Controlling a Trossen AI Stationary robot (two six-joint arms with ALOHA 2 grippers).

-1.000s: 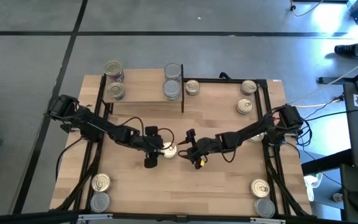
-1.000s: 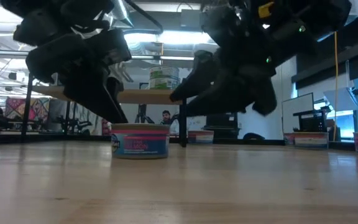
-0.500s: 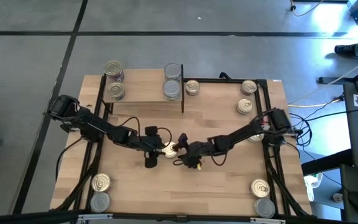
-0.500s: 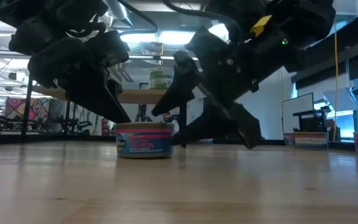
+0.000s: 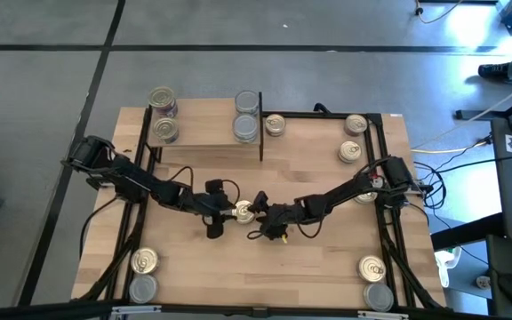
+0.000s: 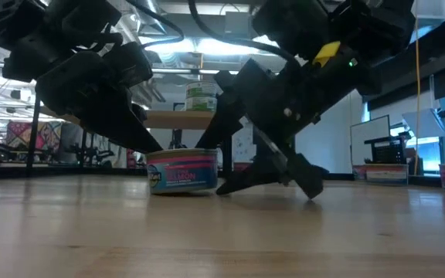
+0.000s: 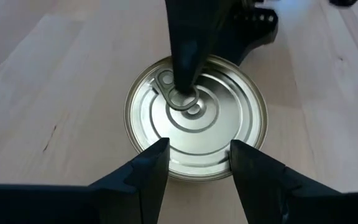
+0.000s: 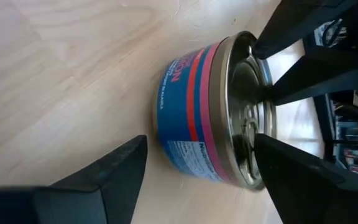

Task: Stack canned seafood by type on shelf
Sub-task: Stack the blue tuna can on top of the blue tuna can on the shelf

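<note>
Black L tool [image 5: 227, 216] & R tool [image 5: 260, 213] flank centre tin [image 5: 243, 212], fingers apart.

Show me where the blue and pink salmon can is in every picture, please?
High view: salmon can at table centre, between both grippers.
Low view: can standing centre, label facing us.
Left wrist view: lid seen from above, mid-picture.
Right wrist view: can seen side-on, mid-picture.
Shared landmark: its pull-tab lid.

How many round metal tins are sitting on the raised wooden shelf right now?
4 tops show: two gold-lidded tins at the light-wood shelf's left end, two silver-topped tins at its right end. Stacks may hide more.
</note>
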